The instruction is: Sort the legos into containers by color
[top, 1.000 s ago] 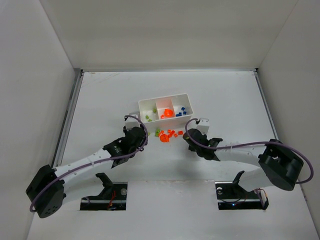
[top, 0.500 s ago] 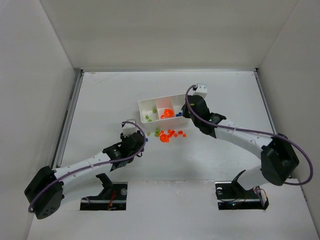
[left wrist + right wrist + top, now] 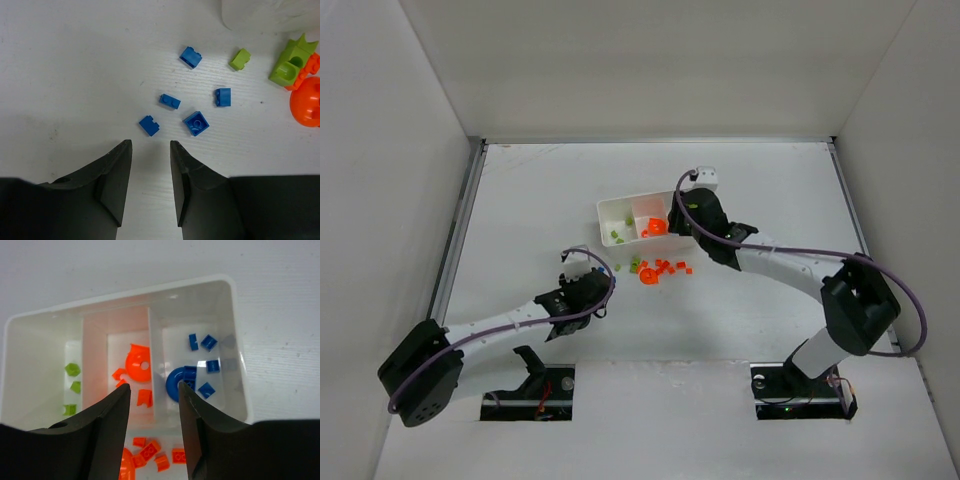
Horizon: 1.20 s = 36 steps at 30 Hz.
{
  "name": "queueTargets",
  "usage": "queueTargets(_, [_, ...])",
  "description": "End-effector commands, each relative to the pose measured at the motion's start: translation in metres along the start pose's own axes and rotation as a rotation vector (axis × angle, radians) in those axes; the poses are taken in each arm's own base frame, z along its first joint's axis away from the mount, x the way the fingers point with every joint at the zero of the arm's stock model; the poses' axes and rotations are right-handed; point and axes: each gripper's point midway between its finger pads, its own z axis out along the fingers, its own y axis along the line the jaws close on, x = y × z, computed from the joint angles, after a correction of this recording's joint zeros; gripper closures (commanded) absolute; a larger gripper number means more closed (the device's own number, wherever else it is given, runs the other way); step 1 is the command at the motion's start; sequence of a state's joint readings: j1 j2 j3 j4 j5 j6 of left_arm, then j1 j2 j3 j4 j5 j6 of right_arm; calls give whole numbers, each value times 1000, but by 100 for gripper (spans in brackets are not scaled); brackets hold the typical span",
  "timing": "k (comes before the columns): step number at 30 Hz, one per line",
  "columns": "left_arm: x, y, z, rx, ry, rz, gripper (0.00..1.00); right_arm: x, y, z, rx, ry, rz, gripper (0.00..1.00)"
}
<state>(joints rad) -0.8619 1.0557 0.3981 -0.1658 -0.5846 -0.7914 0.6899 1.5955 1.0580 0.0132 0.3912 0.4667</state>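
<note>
Top view: right tool (image 3: 688, 205) has swung up off the loose pile (image 3: 658, 270) and now hangs over the tray's (image 3: 603, 212) right-hand compartment, while left tool (image 3: 601, 282) backed off toward the near side

Left wrist: left tool partly open, empty, five blue bricks (image 3: 169, 101) just ahead on bare worktop (image 3: 75, 60), loads of room

Right wrist: right tool released, blue arch (image 3: 175, 383) lying with the other blues, thin divider (image 3: 155, 355) close on its left. Looks like a drop done, plenty left to sort
</note>
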Motion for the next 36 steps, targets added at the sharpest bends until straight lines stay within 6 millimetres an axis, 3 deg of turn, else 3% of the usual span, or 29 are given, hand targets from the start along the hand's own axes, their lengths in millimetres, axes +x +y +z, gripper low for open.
queueTargets(1, [2, 2, 7, -25, -4, -13, 67, -1, 27, -24, -99, -46, 5, 52])
queueTargets(8, [3, 0, 19, -54, -7, -7, 73, 36, 32, -51, -138, -13, 3, 52])
queueTargets(14, [-1, 1, 24, -83, -22, 1, 78, 62, 16, -62, -125, 23, 17, 52])
queueTargets(20, [-1, 2, 26, -107, -11, 18, 91, 74, 2, -73, -119, 31, 43, 53])
queueTargets(24, [-14, -4, 16, -77, -54, -2, 94, 74, -6, -83, -119, 17, 54, 54])
queueTargets(29, [-54, -29, -13, 20, -148, -36, 94, 95, -19, -93, -118, 42, 51, 56])
queueTargets(33, [-97, -76, -36, 153, -201, -59, 94, 111, -27, -96, -113, 71, 85, 57])
queueTargets(36, [-129, -121, -38, 257, -242, -66, 93, 120, -26, -98, -110, 82, 88, 58])
